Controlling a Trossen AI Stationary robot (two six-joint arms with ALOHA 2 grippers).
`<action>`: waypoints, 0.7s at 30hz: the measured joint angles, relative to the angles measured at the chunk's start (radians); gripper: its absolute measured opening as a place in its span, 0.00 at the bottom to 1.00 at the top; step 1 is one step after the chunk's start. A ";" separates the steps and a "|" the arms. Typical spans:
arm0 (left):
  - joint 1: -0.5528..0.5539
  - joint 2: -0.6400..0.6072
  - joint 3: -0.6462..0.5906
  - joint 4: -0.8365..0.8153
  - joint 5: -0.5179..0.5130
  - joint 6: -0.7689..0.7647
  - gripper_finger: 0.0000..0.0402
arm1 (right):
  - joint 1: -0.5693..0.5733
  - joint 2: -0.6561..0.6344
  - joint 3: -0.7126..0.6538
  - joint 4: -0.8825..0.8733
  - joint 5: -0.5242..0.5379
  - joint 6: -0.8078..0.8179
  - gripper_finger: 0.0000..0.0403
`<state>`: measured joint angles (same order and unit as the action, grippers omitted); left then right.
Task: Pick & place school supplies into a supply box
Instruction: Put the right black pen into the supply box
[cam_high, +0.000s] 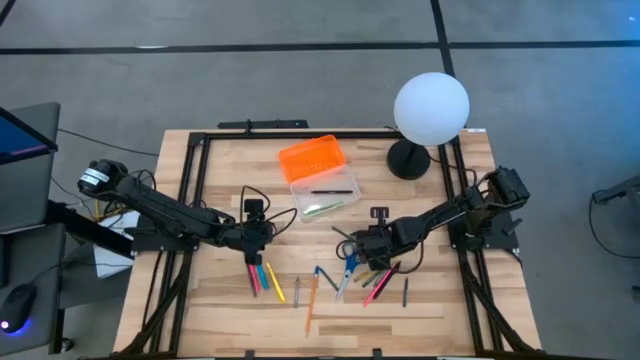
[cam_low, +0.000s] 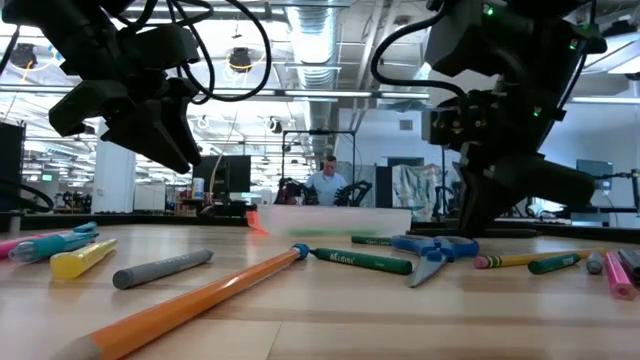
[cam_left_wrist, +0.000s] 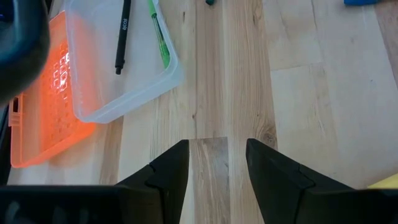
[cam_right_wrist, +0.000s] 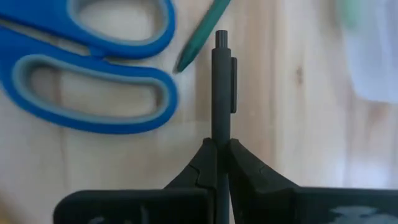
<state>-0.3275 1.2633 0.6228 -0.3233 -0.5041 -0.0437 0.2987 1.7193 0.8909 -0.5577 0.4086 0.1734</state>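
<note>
The supply box (cam_high: 325, 197) is a clear tray at the table's far middle, with its orange lid (cam_high: 311, 157) beside it. A black pen (cam_left_wrist: 122, 37) and a green one (cam_left_wrist: 160, 37) lie inside. Loose pens, pencils and markers (cam_high: 320, 285) lie along the near half. Blue scissors (cam_right_wrist: 87, 81) and a green pencil (cam_right_wrist: 202, 34) lie just beyond my right gripper (cam_right_wrist: 221, 146), which is shut on a dark pen (cam_right_wrist: 221, 87) near the table's middle. My left gripper (cam_left_wrist: 217, 165) hangs open over bare wood, on the near side of the box. My right gripper pinches the dark pen between its two fingers (cam_right_wrist: 199, 162), slanting down from the table's right. The pen runs on ahead of the fingertips, and its clip end (cam_right_wrist: 222, 43) points away from the gripper. The fingers hide the part behind the pinch. Whether the pen clears the table, I cannot tell.
A white globe lamp (cam_high: 431, 108) on a dark base stands at the far right corner. Black frame rails (cam_high: 190, 200) run along the table's left and right sides. A person (cam_low: 325, 180) sits far behind the table.
</note>
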 joint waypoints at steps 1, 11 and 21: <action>0.000 0.000 0.000 0.000 0.000 0.000 0.39 | 0.004 -0.001 0.000 0.000 0.015 -0.001 0.00; 0.000 0.000 0.000 0.000 0.000 0.000 0.39 | 0.022 -0.003 0.005 0.011 0.118 -0.030 0.00; 0.000 0.000 0.000 0.000 0.000 0.001 0.39 | 0.023 -0.004 0.112 0.014 0.177 -0.158 0.00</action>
<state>-0.3275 1.2633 0.6228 -0.3233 -0.5041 -0.0429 0.3217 1.7153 1.0034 -0.5437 0.5856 0.0156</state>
